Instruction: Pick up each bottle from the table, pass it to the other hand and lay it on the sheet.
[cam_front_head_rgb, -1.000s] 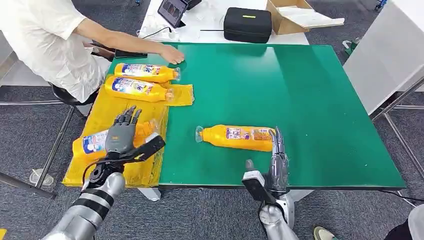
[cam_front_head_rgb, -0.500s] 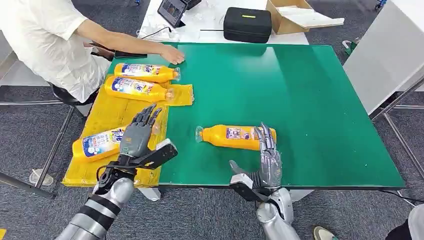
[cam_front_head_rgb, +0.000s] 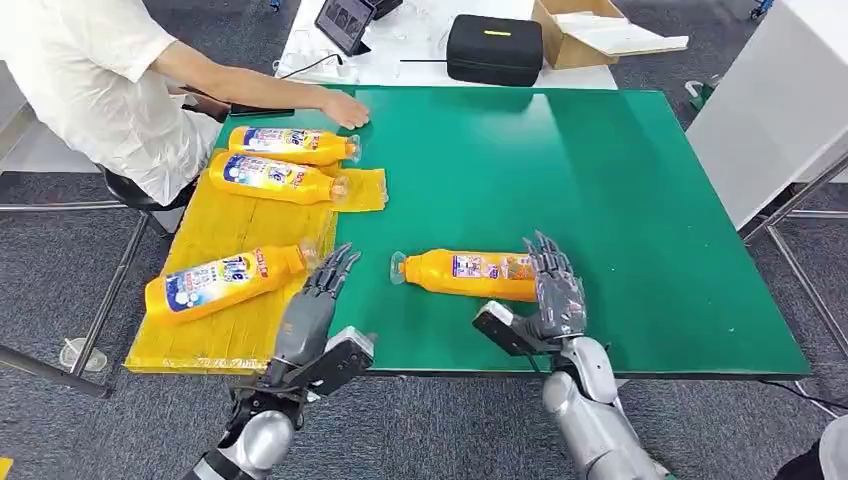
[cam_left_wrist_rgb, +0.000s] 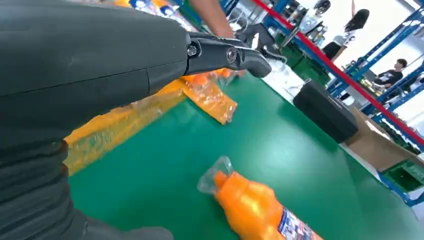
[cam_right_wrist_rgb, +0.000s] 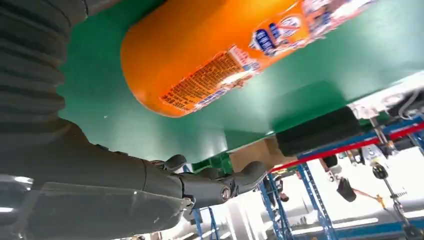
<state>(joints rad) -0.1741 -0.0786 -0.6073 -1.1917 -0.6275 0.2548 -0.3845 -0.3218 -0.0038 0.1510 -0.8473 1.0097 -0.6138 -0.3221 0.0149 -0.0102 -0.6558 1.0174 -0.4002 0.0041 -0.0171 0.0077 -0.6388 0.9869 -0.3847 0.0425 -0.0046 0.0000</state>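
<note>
An orange bottle (cam_front_head_rgb: 470, 275) lies on its side on the green table (cam_front_head_rgb: 620, 200), cap end toward the yellow sheet (cam_front_head_rgb: 215, 235). My right hand (cam_front_head_rgb: 552, 295) hovers at the bottle's base end, fingers spread and holding nothing. The right wrist view has the bottle (cam_right_wrist_rgb: 215, 55) close in front of the palm. My left hand (cam_front_head_rgb: 318, 300) is open with straight fingers at the sheet's right edge, left of the bottle's cap (cam_left_wrist_rgb: 216, 175). Three more orange bottles lie on the sheet: a near one (cam_front_head_rgb: 225, 282) and two far ones (cam_front_head_rgb: 272, 178) (cam_front_head_rgb: 290, 143).
A person in white sits at the table's far left, one hand (cam_front_head_rgb: 345, 108) resting on the green top. Behind the table are a black case (cam_front_head_rgb: 495, 48), a cardboard box (cam_front_head_rgb: 590, 30) and a tablet (cam_front_head_rgb: 345, 22). A white table (cam_front_head_rgb: 770, 110) stands to the right.
My left hand has left the near bottle on the sheet and swung right to the sheet's edge. My right hand has moved up to the base end of the bottle on the table.
</note>
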